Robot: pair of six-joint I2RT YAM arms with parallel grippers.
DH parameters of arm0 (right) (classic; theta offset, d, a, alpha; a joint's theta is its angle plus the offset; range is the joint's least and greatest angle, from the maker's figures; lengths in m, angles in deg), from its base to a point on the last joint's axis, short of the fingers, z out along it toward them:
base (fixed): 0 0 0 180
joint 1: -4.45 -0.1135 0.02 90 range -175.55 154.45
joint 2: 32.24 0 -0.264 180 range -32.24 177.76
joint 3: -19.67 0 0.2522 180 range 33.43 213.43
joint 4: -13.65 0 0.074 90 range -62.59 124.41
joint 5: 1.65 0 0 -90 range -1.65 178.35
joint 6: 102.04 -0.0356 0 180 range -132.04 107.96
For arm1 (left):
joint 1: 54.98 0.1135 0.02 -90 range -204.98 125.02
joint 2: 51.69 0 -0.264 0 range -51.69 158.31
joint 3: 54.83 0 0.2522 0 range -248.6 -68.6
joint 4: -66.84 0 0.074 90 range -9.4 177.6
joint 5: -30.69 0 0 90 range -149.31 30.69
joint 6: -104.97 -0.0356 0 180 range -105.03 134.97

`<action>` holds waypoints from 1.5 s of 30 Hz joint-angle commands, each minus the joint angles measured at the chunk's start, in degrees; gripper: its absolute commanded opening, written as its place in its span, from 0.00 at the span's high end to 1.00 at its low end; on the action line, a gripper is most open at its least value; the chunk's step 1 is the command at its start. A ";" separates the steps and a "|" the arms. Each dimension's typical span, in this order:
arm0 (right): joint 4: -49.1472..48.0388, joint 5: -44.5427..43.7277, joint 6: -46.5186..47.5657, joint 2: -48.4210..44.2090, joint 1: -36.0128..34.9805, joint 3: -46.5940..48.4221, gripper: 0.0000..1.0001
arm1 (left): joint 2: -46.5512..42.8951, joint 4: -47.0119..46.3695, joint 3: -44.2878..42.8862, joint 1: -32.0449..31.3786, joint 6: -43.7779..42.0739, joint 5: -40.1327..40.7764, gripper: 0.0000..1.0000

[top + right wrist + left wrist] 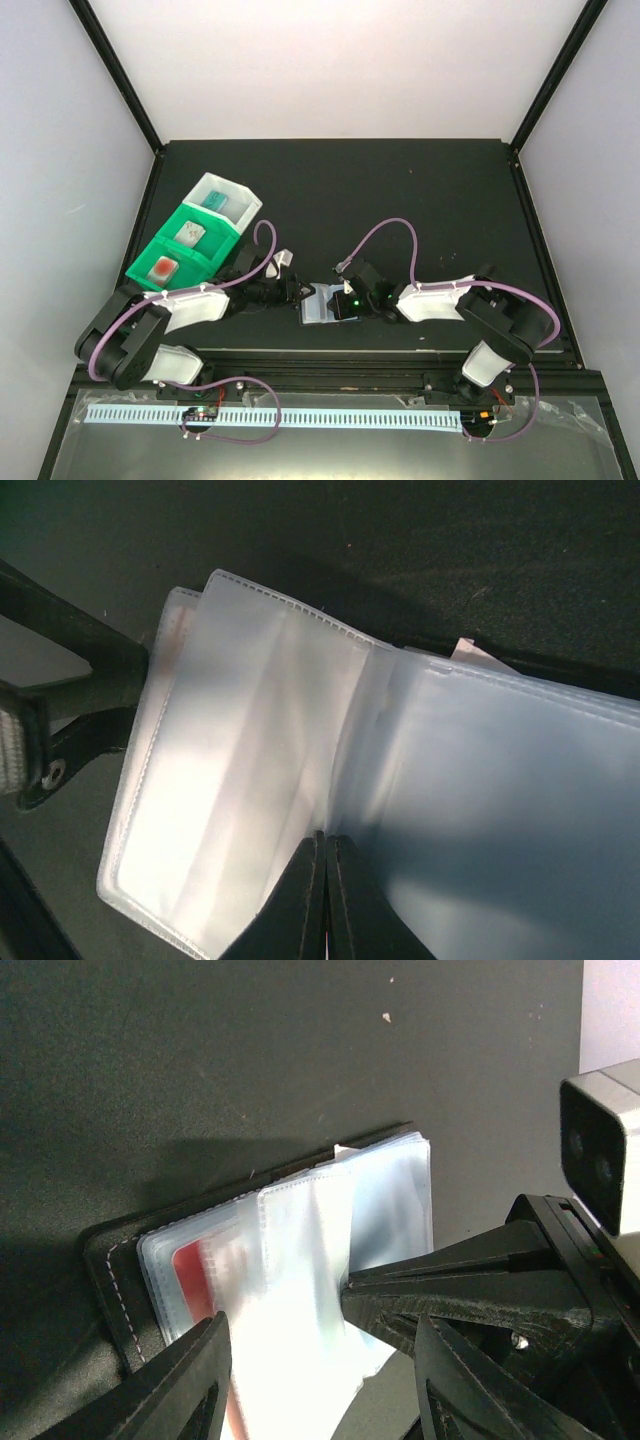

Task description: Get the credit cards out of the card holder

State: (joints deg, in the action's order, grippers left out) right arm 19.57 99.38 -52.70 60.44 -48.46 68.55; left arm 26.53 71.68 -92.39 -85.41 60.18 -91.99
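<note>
Left to right: three credit cards (188, 233) lie one apiece in the green and white bins (222, 238). The left gripper (298, 291), fingers spread, straddles the edge of the open card holder (325, 303), which lies on the black table (420, 200) between the arms with a red card (190, 1280) in one pocket. The right gripper (352, 300) is pinched tight on a clear pocket leaf.
</note>
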 commanded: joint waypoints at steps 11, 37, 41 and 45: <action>0.94 -2.15 -0.20 1.55 -0.18 -1.71 0.96 | 0.51 -4.45 0.32 -0.03 0.90 -1.13 0.45; -0.29 -1.98 0.07 0.44 -0.14 -2.43 0.95 | 8.68 -13.53 -1.17 -2.78 5.37 -4.88 0.44; -1.35 -2.38 -0.33 -1.60 -0.16 -3.33 0.91 | 8.07 -14.10 -1.97 -3.87 6.60 -5.53 0.44; -1.82 -3.34 -0.71 -3.72 -0.13 -4.29 0.85 | 7.83 -14.25 -2.63 -4.81 7.49 -5.59 0.44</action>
State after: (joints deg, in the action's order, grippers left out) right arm 16.69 98.85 -53.18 58.78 -48.46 66.03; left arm 34.57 59.55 -92.82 -89.26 66.35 -96.08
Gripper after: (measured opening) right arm 0.128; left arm 0.556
